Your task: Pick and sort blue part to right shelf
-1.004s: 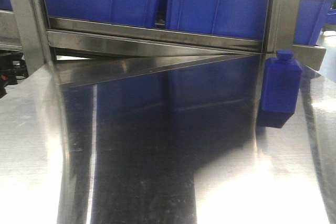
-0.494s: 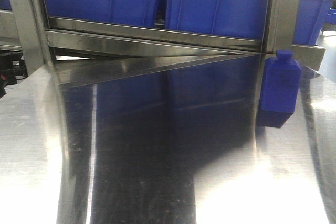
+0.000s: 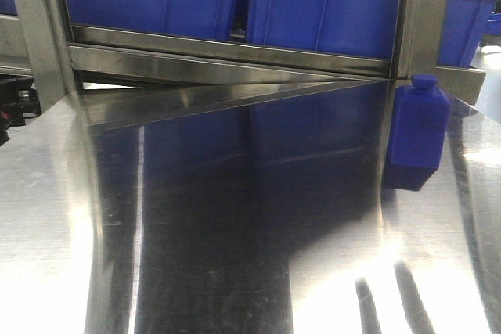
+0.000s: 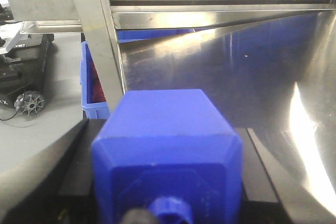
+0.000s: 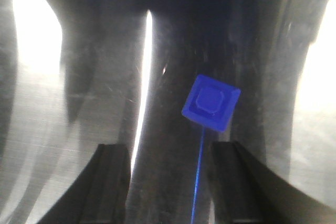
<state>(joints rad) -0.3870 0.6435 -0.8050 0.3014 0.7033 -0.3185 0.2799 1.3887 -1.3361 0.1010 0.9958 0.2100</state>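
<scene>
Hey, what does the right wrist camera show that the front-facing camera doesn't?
Only the right wrist view: the right gripper, open, with dark fingers apart, looking down on the blue part and its square top. Only the front view: the right shelf holding blue bins, and the part's upright side profile. Both: the part standing on the steel table.

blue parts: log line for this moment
right end effector open | above upright blue part on table | left end effector shut on second blue part
</scene>
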